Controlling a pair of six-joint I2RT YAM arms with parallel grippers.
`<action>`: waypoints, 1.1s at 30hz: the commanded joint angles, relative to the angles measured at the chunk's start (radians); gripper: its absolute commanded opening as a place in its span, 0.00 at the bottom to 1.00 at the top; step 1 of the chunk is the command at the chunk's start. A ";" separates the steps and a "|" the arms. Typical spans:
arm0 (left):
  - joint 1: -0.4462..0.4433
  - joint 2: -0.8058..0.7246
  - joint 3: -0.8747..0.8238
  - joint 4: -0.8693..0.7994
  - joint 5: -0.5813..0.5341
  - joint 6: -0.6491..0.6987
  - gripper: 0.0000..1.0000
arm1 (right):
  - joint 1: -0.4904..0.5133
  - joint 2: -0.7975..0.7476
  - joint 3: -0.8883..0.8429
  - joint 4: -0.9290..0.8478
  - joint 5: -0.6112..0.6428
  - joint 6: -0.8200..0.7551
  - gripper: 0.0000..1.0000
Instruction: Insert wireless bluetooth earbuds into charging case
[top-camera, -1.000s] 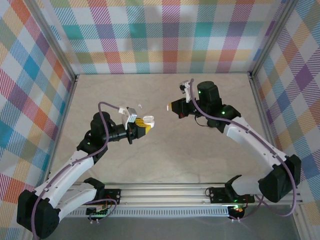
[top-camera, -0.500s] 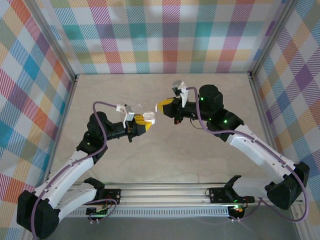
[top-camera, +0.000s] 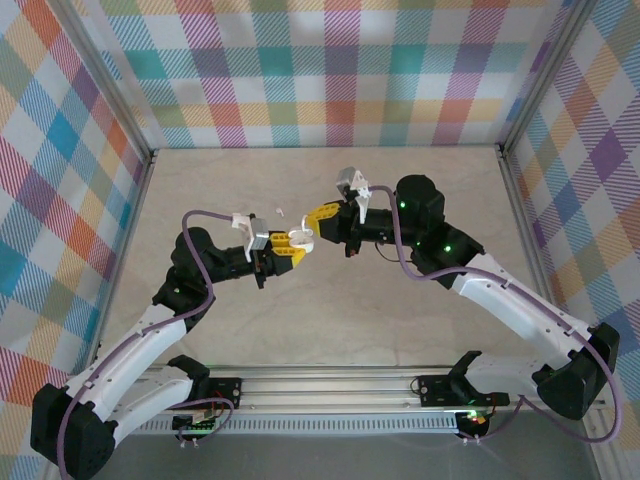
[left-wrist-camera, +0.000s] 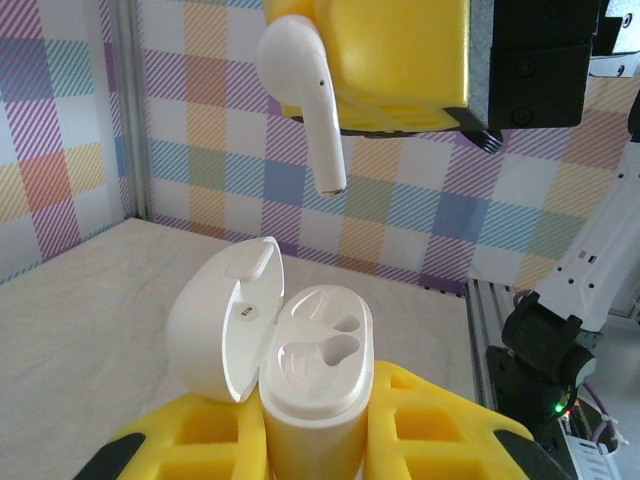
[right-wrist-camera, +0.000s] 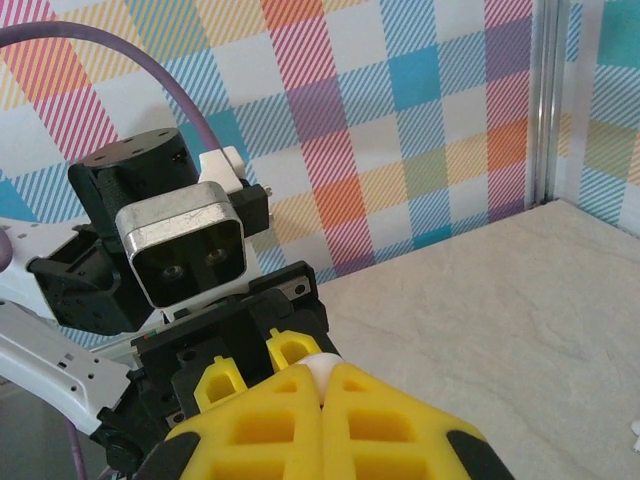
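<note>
The left gripper (left-wrist-camera: 312, 440) pinches the white charging case (left-wrist-camera: 318, 365) upright between its yellow fingers. The lid (left-wrist-camera: 215, 320) is swung open to the left and both sockets are bare. Above the case and apart from it hangs a white earbud (left-wrist-camera: 303, 85). Its head is clamped at the tips of the right gripper (right-wrist-camera: 325, 385) and its stem points down toward the sockets. In the right wrist view those jaws are pressed nearly together, with a sliver of white between the tips. From above, both grippers meet over the middle of the table (top-camera: 200, 180).
</note>
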 joint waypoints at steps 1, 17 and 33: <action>-0.011 -0.013 0.021 0.039 0.021 0.021 0.00 | 0.009 -0.002 0.002 0.033 -0.025 -0.041 0.00; -0.013 -0.027 0.079 -0.004 0.010 -0.048 0.00 | 0.014 0.004 -0.005 0.018 -0.014 -0.072 0.00; -0.014 -0.031 0.079 0.026 -0.009 -0.085 0.00 | 0.020 -0.008 -0.004 0.006 -0.038 -0.055 0.00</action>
